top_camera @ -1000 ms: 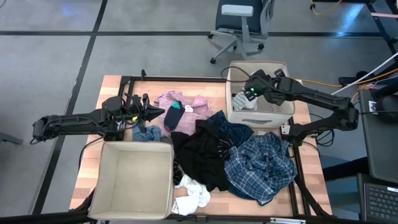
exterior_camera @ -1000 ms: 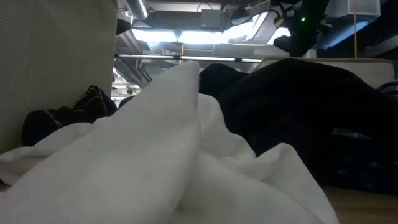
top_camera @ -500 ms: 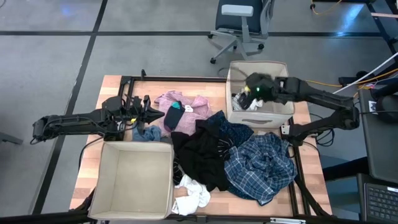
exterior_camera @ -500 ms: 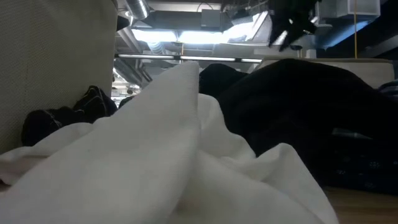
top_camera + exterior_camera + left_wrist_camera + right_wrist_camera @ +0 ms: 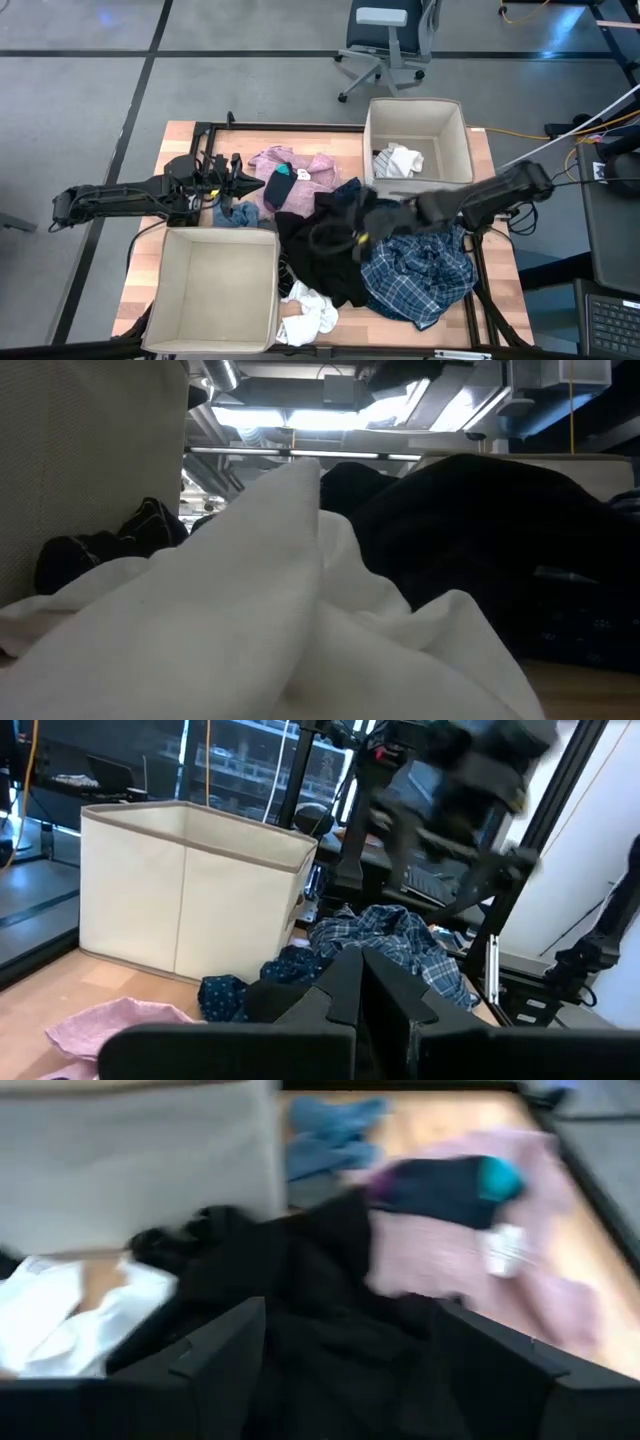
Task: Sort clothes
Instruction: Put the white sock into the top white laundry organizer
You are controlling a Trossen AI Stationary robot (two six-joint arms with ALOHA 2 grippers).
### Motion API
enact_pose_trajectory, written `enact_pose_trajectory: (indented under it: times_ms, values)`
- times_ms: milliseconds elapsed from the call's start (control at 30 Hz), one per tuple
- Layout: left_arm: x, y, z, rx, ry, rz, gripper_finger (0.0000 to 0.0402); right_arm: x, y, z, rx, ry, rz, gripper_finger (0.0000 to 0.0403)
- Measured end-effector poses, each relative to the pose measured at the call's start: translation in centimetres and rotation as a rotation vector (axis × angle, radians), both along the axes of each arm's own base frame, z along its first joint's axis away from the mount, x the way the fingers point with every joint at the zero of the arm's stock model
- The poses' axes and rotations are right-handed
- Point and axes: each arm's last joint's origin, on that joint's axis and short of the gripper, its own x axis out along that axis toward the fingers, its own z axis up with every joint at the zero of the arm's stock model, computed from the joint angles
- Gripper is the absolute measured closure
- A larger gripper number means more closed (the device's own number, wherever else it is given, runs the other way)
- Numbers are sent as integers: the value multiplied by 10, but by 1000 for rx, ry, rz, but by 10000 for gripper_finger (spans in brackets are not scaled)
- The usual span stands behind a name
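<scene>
The clothes lie heaped mid-table: a pink patterned top (image 5: pixel 300 168) with a dark teal-toed sock (image 5: pixel 278 186) on it, a small denim item (image 5: pixel 234 214), black pieces (image 5: pixel 322 255), a blue-white plaid shirt (image 5: pixel 420 268) and a white cloth (image 5: pixel 310 316). My right gripper (image 5: pixel 335 236) hangs open and blurred over the black pieces (image 5: pixel 330 1280), touching nothing. My left gripper (image 5: pixel 250 183) stays shut and level at the left, beside the sock, with nothing in it.
A beige bin (image 5: pixel 372 130) stands at the far right with a pale piece (image 5: pixel 398 160) lying inside. A second beige bin (image 5: pixel 172 300) stands at the near left, against the white cloth. A metal frame runs round the table. An office chair (image 5: pixel 385 40) stands beyond the far edge.
My right gripper has left the far right bin and swung fast toward the table's near left, over the middle of the pile, tipping to point slantwise down. A pale piece stays behind in the bin.
</scene>
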Motion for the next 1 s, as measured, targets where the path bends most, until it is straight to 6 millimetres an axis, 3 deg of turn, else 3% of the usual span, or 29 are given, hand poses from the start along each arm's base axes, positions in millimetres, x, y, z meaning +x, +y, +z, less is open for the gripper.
enact_pose_trajectory:
  times_ms: [267, 467, 767, 1000]
  values:
    - [0, 0, 0, 1, 0, 0, 400, 38, 65, -53, 46, -38, 234, 123]
    - [0, 0, 0, -4, -1, 0, 400, 55, 100, -94, 59, -61, 357, 123]
    - [0, 0, -1, -35, 6, -3, 400, 70, 131, -137, 63, -59, 413, 123]
    - [0, 0, -3, -34, 26, -5, 400, 75, 135, -161, 37, -10, 417, 123]
